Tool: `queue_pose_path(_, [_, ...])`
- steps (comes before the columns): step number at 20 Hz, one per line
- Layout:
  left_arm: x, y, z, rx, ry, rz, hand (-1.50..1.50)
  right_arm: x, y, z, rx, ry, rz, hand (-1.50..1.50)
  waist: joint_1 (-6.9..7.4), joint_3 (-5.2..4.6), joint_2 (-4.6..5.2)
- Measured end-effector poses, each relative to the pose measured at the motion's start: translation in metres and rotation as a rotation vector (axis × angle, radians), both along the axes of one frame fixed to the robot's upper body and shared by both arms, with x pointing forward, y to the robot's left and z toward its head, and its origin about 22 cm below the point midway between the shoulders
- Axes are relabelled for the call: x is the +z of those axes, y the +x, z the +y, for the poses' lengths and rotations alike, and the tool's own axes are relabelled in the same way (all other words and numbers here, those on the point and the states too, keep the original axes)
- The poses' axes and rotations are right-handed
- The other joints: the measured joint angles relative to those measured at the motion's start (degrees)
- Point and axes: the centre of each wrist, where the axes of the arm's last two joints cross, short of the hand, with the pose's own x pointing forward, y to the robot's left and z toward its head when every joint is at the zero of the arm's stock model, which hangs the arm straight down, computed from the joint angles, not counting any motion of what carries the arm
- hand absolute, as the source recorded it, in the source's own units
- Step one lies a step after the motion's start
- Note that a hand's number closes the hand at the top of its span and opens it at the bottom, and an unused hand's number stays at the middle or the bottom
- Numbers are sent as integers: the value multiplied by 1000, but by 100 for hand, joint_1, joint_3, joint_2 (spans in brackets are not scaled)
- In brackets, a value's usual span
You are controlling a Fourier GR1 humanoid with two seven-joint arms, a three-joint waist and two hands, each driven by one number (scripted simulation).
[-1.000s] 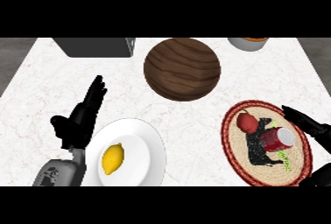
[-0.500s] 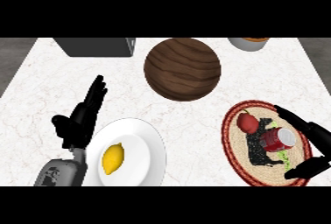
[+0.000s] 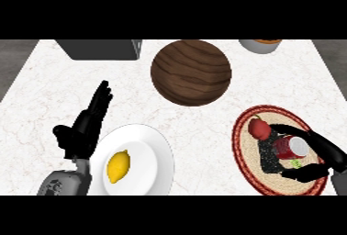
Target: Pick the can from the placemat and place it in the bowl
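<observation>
While my right robot hand (image 3: 324,158) curls its fingers and thumb round the can (image 3: 291,147), the can stands upright on the round woven placemat (image 3: 245,151) at the right of the white marble surface (image 3: 203,124), just beside a red pepper (image 3: 259,128). My left robot hand (image 3: 85,126) rests open, fingers straight, beside a white plate (image 3: 152,156) carrying a lemon (image 3: 119,166). Farther back sits the brown wooden bowl (image 3: 191,72), well apart from the can.
</observation>
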Motion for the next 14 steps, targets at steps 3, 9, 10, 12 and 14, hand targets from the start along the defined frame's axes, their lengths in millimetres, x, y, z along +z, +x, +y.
queue_pose_path(3, [-1, 1, 1, 1, 1, -3, 0, -1, 3, 4, 78, -34, -53, 150, 5, -13, -8])
queue_pose_path(9, [-9, 2, 4, 3, -3, -3, 0, -11, -2, 11, 158, -48, -120, 150, 5, -54, -39])
queue_pose_path(10, [-8, 3, 2, 5, -6, -2, 0, -10, -5, 13, 165, -43, -117, 150, -3, -54, -40])
queue_pose_path(12, [-6, 0, -2, 5, -2, 1, 0, -10, -5, 16, 171, -31, -112, 150, -3, -41, -32])
queue_pose_path(14, [-4, 0, 4, 8, 1, 4, 0, -11, -11, 25, 177, -3, -113, 150, -23, -34, -29])
